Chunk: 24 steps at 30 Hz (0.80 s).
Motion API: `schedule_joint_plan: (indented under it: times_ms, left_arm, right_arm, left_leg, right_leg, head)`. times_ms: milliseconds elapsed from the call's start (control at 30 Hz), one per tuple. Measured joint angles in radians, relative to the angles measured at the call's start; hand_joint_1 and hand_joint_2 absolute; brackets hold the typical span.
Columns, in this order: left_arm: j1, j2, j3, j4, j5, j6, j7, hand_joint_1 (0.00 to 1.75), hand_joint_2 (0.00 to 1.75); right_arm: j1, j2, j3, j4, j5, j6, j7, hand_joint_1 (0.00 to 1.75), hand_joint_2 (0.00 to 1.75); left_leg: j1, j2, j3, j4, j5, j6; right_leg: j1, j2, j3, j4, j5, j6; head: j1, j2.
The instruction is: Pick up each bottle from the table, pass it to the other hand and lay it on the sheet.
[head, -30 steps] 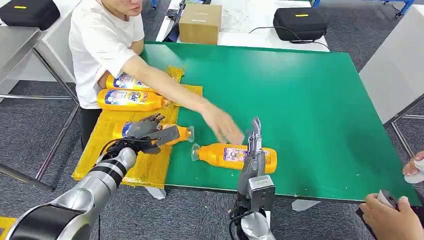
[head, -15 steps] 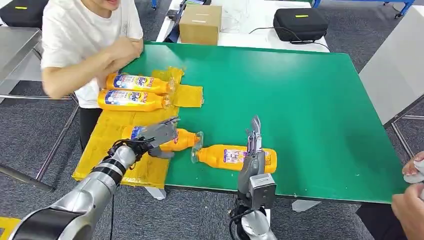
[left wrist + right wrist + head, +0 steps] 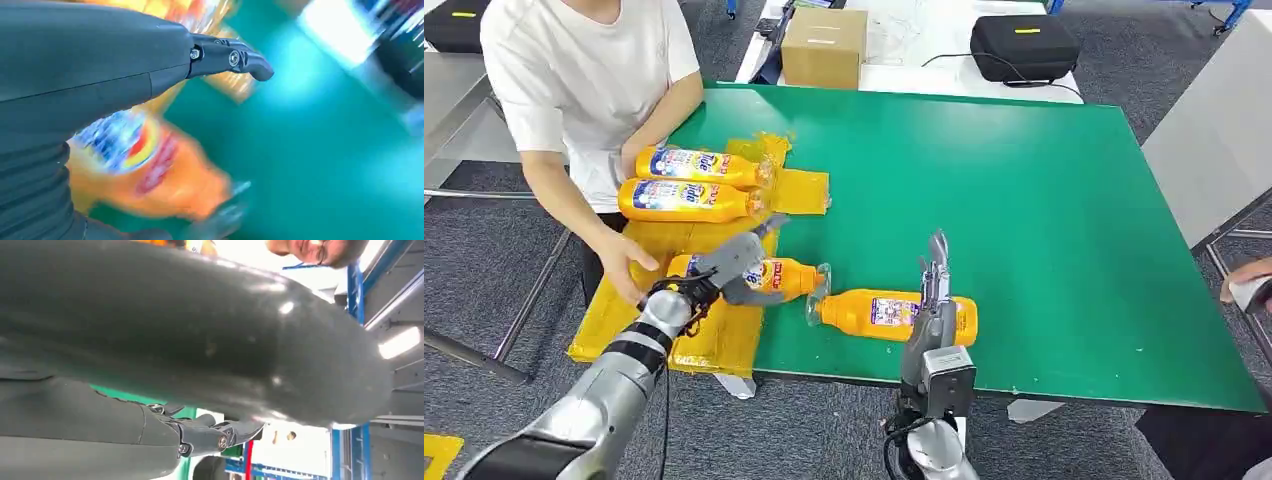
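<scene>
Two orange bottles lie side by side on the yellow sheet at the table's left edge. A third orange bottle lies at the sheet's right border, its clear cap over the green table. My left hand lies over this bottle's label end with its fingers stretched out; the left wrist view shows the bottle, blurred, under a straight finger. Another bottle lies on the green top. My right hand stands edge-on at its near side, fingers straight up, holding nothing.
A person in a white shirt stands at the table's left, one hand on the sheet close to my left arm. Another person's hand shows at the right edge. A cardboard box and a black case sit beyond the far edge.
The person drew an arm back from the table bottle and now has a hand on the sheet. My left hand shifted its bottle slightly right and rose. The right hand stayed put.
</scene>
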Motion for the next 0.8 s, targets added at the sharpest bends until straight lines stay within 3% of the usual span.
schedule_joint_plan:
  times_ms: [33,67,167,367,600,700,800]
  left_arm:
    - [0.02,-0.01,0.006,-0.057,0.053,0.026,0.0,0.0,1.75]
    - [0.04,-0.019,0.011,-0.112,0.096,0.047,0.004,0.0,1.75]
    - [0.082,-0.042,0.023,-0.271,0.262,0.097,0.024,0.0,1.75]
    - [0.136,-0.054,0.036,-0.493,0.52,0.193,-0.002,0.0,1.75]
    - [0.268,-0.044,0.057,-0.707,0.4,0.451,-0.037,0.0,1.75]
    - [0.321,-0.045,0.062,-0.778,0.223,0.631,-0.061,0.0,1.75]
    - [0.352,-0.049,0.059,-0.819,0.15,0.69,-0.063,0.0,1.75]
  right_arm:
    - [0.0,-0.002,0.0,0.0,0.003,-0.008,0.0,0.0,0.0]
    - [0.0,-0.004,0.0,0.0,0.008,-0.013,0.0,0.0,1.75]
    - [-0.002,-0.01,0.006,0.005,0.034,-0.037,0.0,0.0,1.75]
    - [-0.085,-0.069,0.027,0.183,0.302,-0.115,0.005,0.0,1.75]
    - [-0.157,-0.159,-0.076,0.35,0.694,-0.069,0.221,0.0,1.75]
    - [-0.158,-0.183,-0.116,0.389,0.742,-0.048,0.238,0.0,1.75]
    - [-0.158,-0.194,-0.134,0.415,0.76,-0.042,0.255,0.0,1.75]
  left_leg:
    - [0.0,0.0,0.0,0.0,0.0,0.0]
    - [0.0,0.0,-0.001,0.0,0.0,0.0]
    - [0.0,0.0,-0.002,0.0,0.0,0.0]
    - [0.0,0.0,-0.002,0.0,0.0,0.0]
    - [0.0,0.0,-0.003,0.0,0.0,0.0]
    - [-0.001,0.0,-0.003,0.0,-0.001,0.001]
    - [-0.001,0.0,-0.003,0.0,-0.001,0.001]
  right_leg:
    - [0.0,0.0,0.0,0.0,0.0,0.0]
    - [0.0,0.0,0.0,0.0,0.0,0.0]
    - [0.0,0.0,-0.002,0.0,0.0,0.0]
    - [0.0,0.0,-0.002,0.0,0.0,0.0]
    - [0.0,0.0,-0.002,0.0,0.0,0.0]
    - [0.0,0.0,-0.003,0.0,0.0,0.0]
    - [0.0,0.0,-0.003,-0.001,0.0,0.0]
  head:
    - [0.0,0.0]
    - [0.0,0.0]
    - [0.0,0.0]
    - [0.0,0.0]
    - [0.0,0.0]
    - [0.0,0.0]
    - [0.0,0.0]
